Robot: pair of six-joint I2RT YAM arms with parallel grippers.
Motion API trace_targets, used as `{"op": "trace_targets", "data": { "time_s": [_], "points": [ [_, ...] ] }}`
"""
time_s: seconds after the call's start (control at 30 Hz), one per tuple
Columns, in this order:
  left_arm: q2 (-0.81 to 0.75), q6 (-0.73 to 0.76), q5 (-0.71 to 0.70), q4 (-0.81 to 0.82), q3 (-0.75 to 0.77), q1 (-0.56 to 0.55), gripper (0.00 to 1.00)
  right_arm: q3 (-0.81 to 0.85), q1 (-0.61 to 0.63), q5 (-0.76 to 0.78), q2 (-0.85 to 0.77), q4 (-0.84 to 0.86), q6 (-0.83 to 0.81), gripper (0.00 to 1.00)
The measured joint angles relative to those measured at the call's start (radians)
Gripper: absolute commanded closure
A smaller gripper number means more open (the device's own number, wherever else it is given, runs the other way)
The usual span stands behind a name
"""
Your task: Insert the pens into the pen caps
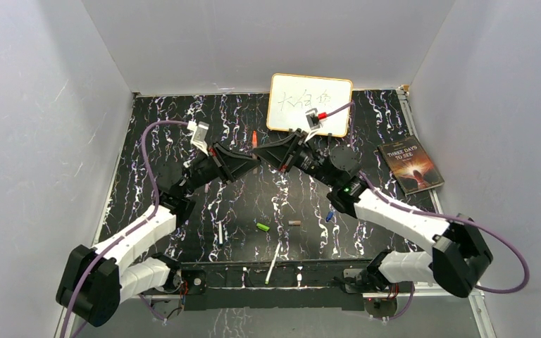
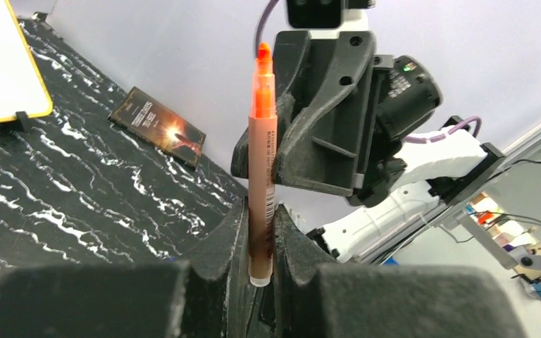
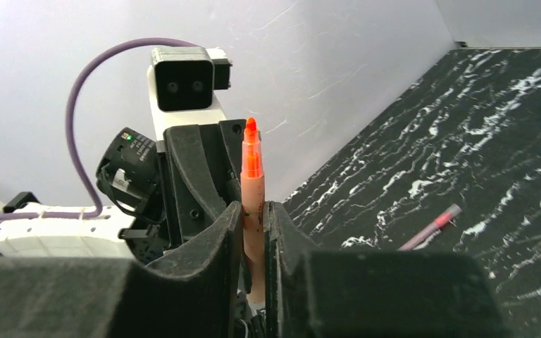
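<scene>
Overhead, the two arms meet above the middle of the marbled black table [image 1: 169, 127]. The left gripper [image 1: 251, 161] and the right gripper [image 1: 267, 156] stand tip to tip, and the orange pen [image 1: 254, 138] rises upright between them, tip up. Nearer the bases lie a green cap [image 1: 262, 227], a brown cap [image 1: 295, 222] just to its right, and a blue cap [image 1: 330, 216] close against the right forearm. A white pen [image 1: 272, 263] lies slanted at the near edge and a second white pen [image 1: 220, 233] lies left of the green cap. A whiteboard [image 1: 292, 95] leans at the back and a book [image 1: 410, 165] lies to the right.

From the left wrist, the left claw is clamped narrow on the lower body of the orange pen, its two fingers pressed against either side. The pen stands upright with its white end just below the pads. The right claw's black body sits directly behind the pen, touching its upper body.

From the right wrist, the right claw is loosening around the same pen, with the orange tip clear above the fingers. The left claw and its camera stand just behind. On the table to the right lies a pink pen [image 3: 433, 227], well apart from the grippers.
</scene>
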Motion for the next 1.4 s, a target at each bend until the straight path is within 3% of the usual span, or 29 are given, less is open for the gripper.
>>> {"op": "trace_targets", "data": {
  "time_s": [0.03, 0.07, 0.23, 0.4, 0.6, 0.8, 1.03, 1.2, 1.4],
  "points": [
    [-0.008, 0.023, -0.001, -0.047, 0.011, -0.005, 1.0, 0.0, 0.0, 0.02, -0.022, -0.043, -0.016, 0.62],
    [-0.018, 0.049, -0.005, -0.093, 0.023, -0.008, 1.0, 0.0, 0.002, 0.039, -0.043, -0.082, -0.029, 0.57],
    [-0.076, 0.262, -0.192, -0.52, 0.177, 0.006, 1.0, -0.008, 0.008, 0.244, -0.269, -0.385, -0.179, 0.49],
    [-0.047, 0.402, -0.391, -0.816, 0.327, 0.013, 1.0, -0.024, 0.035, 0.464, -0.386, -0.669, -0.19, 0.42],
    [0.017, 0.472, -0.554, -1.0, 0.377, 0.018, 1.0, -0.021, 0.276, 0.748, -0.262, -1.137, 0.065, 0.41],
    [0.076, 0.504, -0.61, -1.093, 0.414, 0.018, 1.0, -0.004, 0.491, 0.776, -0.089, -1.402, 0.309, 0.5],
    [0.087, 0.533, -0.634, -1.125, 0.449, 0.018, 1.0, 0.093, 0.567, 0.754, 0.107, -1.497, 0.418, 0.52],
    [0.088, 0.539, -0.639, -1.135, 0.449, 0.018, 1.0, 0.116, 0.574, 0.722, 0.159, -1.48, 0.415, 0.59],
    [0.087, 0.546, -0.64, -1.142, 0.449, 0.018, 1.0, 0.127, 0.573, 0.672, 0.229, -1.443, 0.385, 0.61]
  ]
}}
